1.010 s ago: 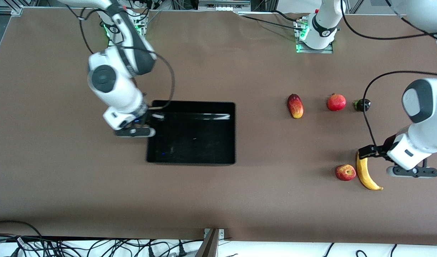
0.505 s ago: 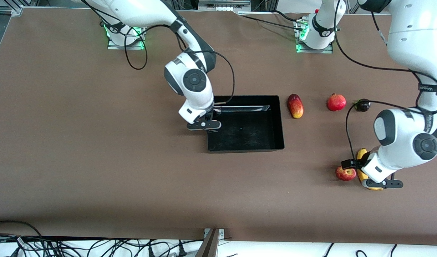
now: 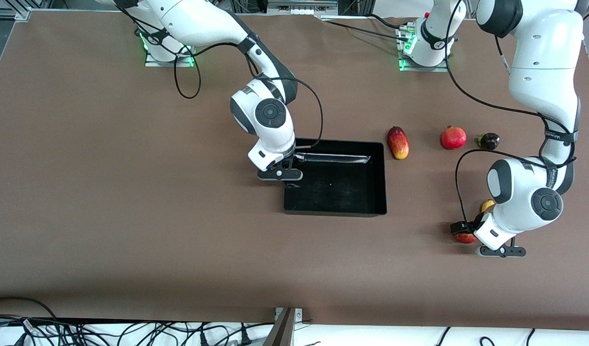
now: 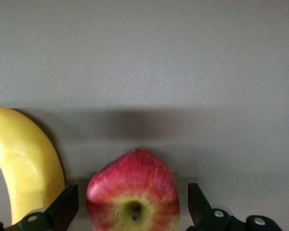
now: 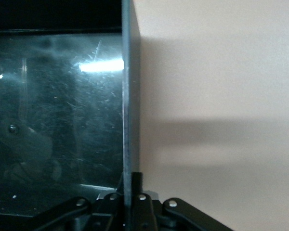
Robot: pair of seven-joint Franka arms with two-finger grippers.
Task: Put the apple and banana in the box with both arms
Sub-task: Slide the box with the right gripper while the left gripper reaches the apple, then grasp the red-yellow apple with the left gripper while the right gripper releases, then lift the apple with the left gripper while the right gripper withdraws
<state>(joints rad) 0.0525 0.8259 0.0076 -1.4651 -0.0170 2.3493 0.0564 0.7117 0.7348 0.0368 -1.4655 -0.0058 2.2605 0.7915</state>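
Note:
The red apple (image 3: 465, 238) (image 4: 132, 192) lies on the table toward the left arm's end, beside the yellow banana (image 3: 487, 205) (image 4: 24, 159), most of which the arm hides in the front view. My left gripper (image 3: 463, 229) (image 4: 132, 211) is low over the apple and open, one finger on each side of it, not touching. The black box (image 3: 383, 178) (image 5: 126, 96) sits mid-table with nothing in it. My right gripper (image 3: 281, 174) (image 5: 130, 185) is shut on the box's wall at the end toward the right arm.
A red-yellow mango (image 3: 398, 142), a red pomegranate (image 3: 453, 137) and a small dark fruit (image 3: 489, 141) lie in a row farther from the front camera than the apple. Cables (image 3: 131, 331) run along the table's front edge.
The right gripper has carried the box toward the left arm's end and a little nearer the front camera. The left gripper moved from the banana to straddle the apple.

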